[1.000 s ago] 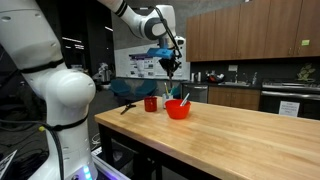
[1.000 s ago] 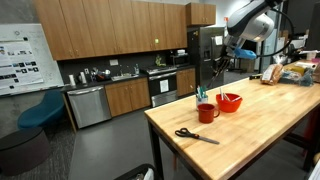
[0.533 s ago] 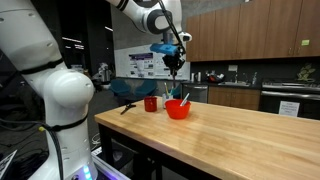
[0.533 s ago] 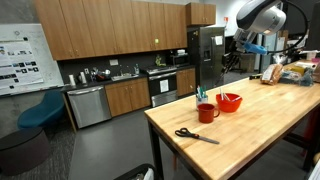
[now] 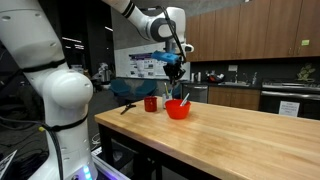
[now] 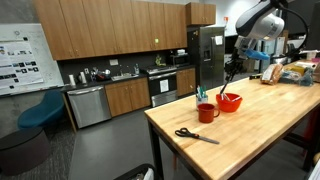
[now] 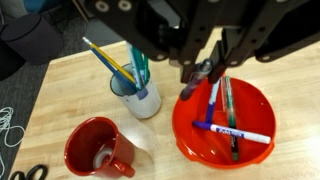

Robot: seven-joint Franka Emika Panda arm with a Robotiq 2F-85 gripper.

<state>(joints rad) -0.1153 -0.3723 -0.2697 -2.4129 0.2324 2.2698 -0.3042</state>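
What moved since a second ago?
The gripper moved sideways and came down a bit over the red bowl. It seems to have kept a marker clamped the whole time. The red mug, the cup of pens and the scissors stayed put.

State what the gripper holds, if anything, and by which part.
The gripper holds a thin dark pen by its upper end; the pen hangs down over the red bowl.

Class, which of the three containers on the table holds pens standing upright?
The white cup: its pens stand upright, while the markers in the red bowl lean at a slant and the red mug holds no pens.
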